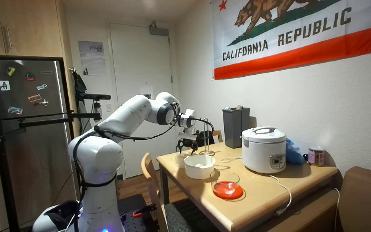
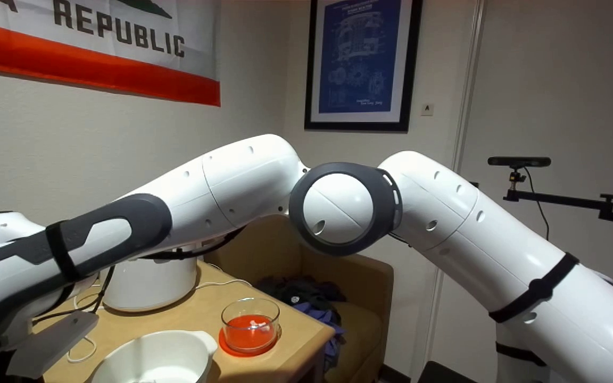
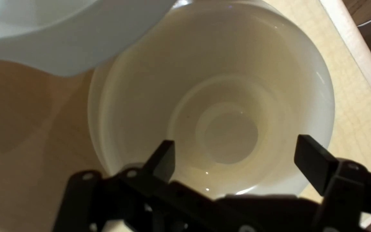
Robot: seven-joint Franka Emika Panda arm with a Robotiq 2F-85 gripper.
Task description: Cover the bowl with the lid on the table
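Note:
The off-white bowl [image 1: 199,170] stands open on the table, with something small and white inside. It also shows in an exterior view [image 2: 160,354], cut off at the bottom, and at the upper left of the wrist view [image 3: 66,48]. The lid [image 3: 230,138] is a round, translucent, whitish piece with rings around its middle; it lies on the table beside the bowl. In an exterior view the lid [image 1: 179,161] is partly behind the bowl. My gripper [image 1: 187,150] is over the lid. Its fingers are wide apart and empty in the wrist view [image 3: 235,145]. I cannot tell whether they touch the lid.
A clear glass bowl [image 1: 225,177] stands on a red disc [image 1: 229,193]. The white rice cooker [image 1: 264,153], a grey bin [image 1: 233,129] and a metal stand [image 1: 206,138] are farther back. The table edge [image 3: 356,54] runs close to the lid. A chair [image 1: 151,180] stands beside the table.

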